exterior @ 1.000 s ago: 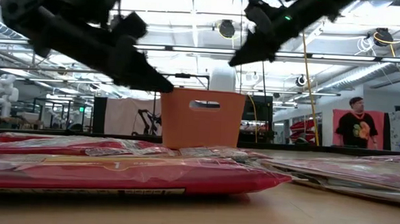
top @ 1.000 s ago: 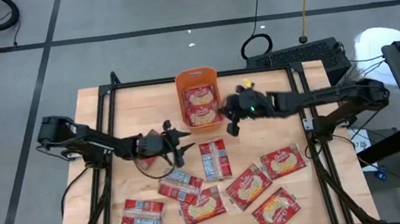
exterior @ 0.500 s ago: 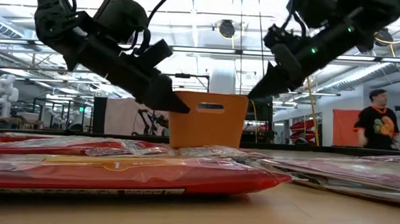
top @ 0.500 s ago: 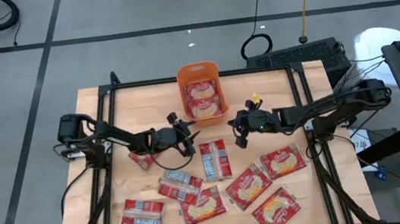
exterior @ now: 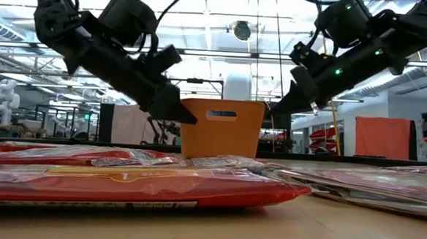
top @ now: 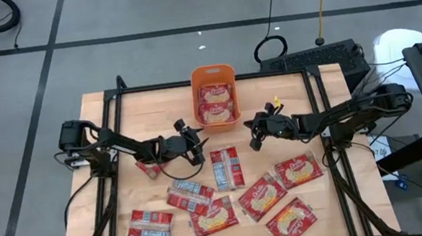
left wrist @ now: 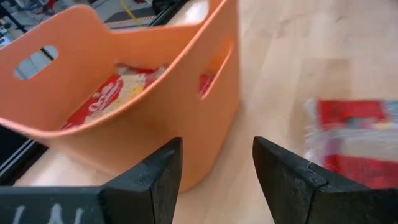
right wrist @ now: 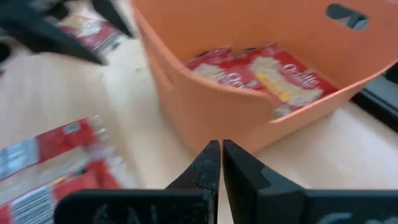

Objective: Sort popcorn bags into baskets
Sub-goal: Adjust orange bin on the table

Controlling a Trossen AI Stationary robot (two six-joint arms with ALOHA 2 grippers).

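Left gripper point(top: 198, 147) released, empty, beside small orange plastic bin point(top: 213, 77); right gripper point(top: 253, 139) clenched, empty. Risk: either nudges bin, shifting it.

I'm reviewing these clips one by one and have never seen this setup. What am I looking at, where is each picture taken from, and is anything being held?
Two dark robot arms work at a wooden table. One picture looks straight down, one looks level across the tabletop, and two come from cameras on the arms' wrists. An orange basket at the far edge holds two red popcorn bags; about nine more popcorn bags lie loose on the near half. The left claw is open and empty, just left of the basket. The right claw is shut on nothing, just right of it. In each wrist picture, the dark prongs at the bottom are that arm's own fingers.
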